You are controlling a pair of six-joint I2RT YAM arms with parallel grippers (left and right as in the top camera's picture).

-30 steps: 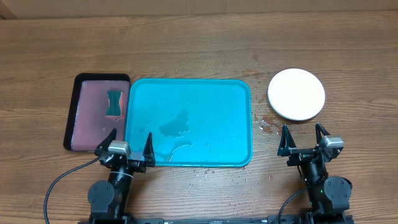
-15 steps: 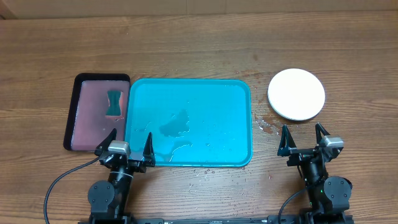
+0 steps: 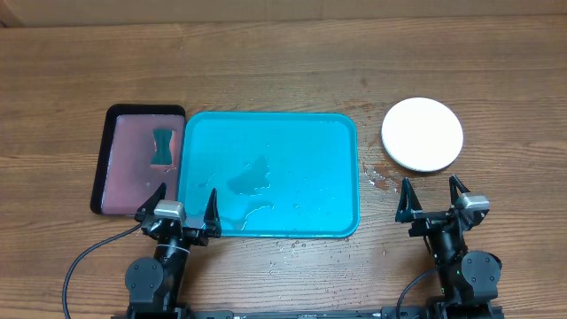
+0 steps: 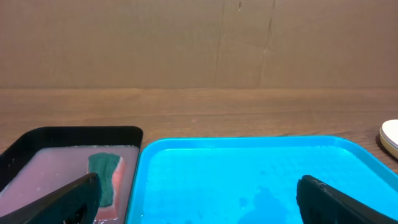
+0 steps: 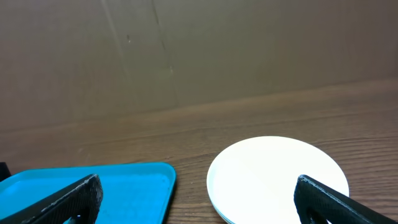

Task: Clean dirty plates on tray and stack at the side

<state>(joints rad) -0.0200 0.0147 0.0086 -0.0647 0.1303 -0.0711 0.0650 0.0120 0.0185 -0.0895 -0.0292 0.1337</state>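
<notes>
The turquoise tray (image 3: 301,142) lies mid-table with no plate on it, only puddles of water (image 3: 252,175). A white plate (image 3: 422,133) sits on the wood right of the tray; a thin rim shows beneath its near edge in the right wrist view, where the plate (image 5: 273,168) lies ahead. My left gripper (image 3: 187,195) hovers open at the tray's near left corner, its jaws spread over the tray (image 4: 249,168) and the pinkish one beside it. My right gripper (image 3: 431,186) stands open just in front of the plate, holding nothing.
A black-rimmed pinkish tray (image 3: 133,159) holding a green sponge (image 3: 162,146) sits left of the turquoise tray. Water drops (image 3: 376,180) dot the wood between tray and plate and along the tray's near edge. A cardboard wall stands at the back.
</notes>
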